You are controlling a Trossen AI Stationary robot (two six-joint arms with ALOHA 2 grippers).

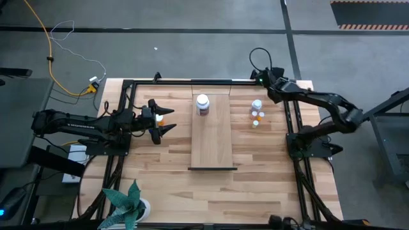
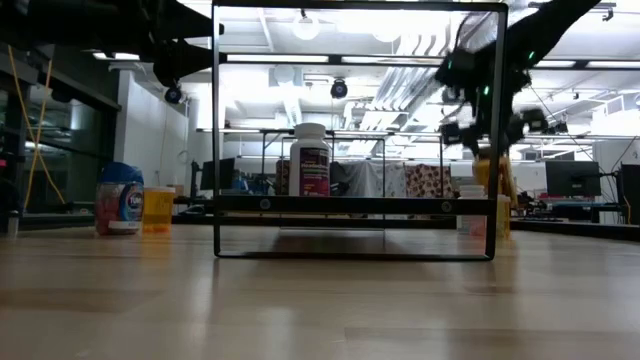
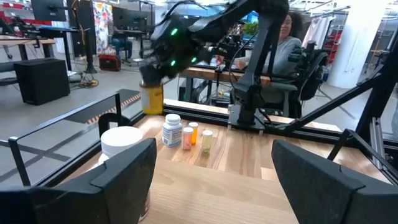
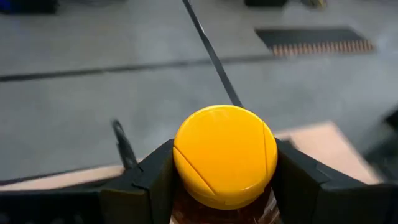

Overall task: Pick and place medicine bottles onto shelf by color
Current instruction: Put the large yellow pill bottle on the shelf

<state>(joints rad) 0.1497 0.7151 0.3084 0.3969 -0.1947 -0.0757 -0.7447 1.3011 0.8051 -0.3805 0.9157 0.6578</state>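
Grey concrete floor (image 1: 192, 19) around planked wooden table (image 1: 255, 185); seated person (image 3: 283, 46) beyond

Smooth pale wood shelf (image 1: 212, 131); glossy yellow plastic cap (image 4: 224, 154) on amber bottle (image 3: 151, 98).

A potted green plant (image 1: 128, 203) sits on the bench (image 1: 268, 185), well in front of the left gripper (image 1: 167, 121); a yellow cable (image 1: 48, 51) trails beyond it
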